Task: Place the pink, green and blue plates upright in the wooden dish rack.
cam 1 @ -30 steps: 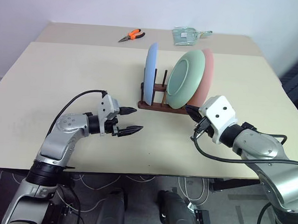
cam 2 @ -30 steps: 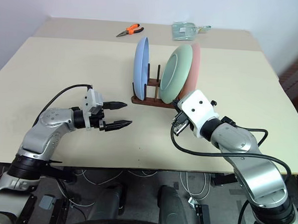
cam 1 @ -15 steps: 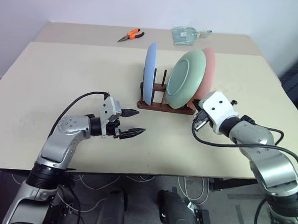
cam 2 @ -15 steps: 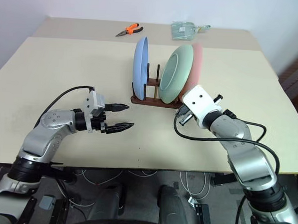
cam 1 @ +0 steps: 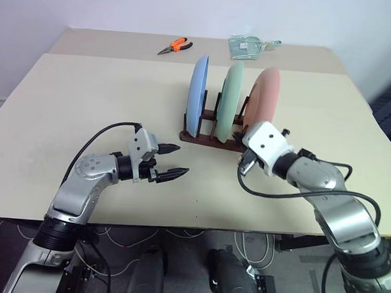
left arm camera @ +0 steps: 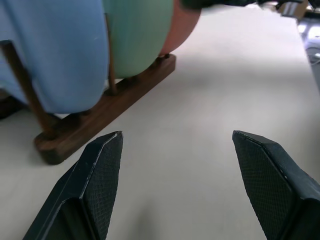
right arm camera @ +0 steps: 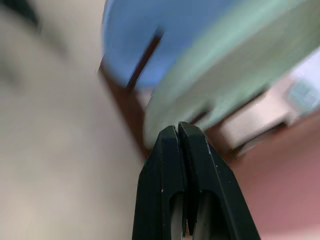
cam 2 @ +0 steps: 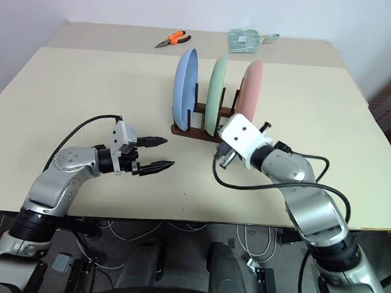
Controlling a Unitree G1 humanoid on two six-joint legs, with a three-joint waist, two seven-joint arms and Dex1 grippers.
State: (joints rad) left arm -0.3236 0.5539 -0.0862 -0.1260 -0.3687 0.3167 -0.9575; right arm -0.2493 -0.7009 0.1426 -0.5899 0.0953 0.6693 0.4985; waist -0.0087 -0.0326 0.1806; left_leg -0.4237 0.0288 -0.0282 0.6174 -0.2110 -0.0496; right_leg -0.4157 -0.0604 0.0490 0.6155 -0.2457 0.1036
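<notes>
All three plates stand in the wooden dish rack [cam 1: 209,137], upper centre. The right hand [right arm camera: 179,131], pinched shut and empty, noses against the green plate [cam 1: 232,96]; a shove could topple it. The left hand [cam 1: 173,161] waits open.

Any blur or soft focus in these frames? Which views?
Right wrist view: green plate, blue plate and rack smeared, right hand sharp. Left wrist view: fingers crisp, plates soft. Both eye views: sharp, even light, no glare.

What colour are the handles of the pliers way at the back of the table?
Orange, on the pliers; the left eye view shows it best.
</notes>
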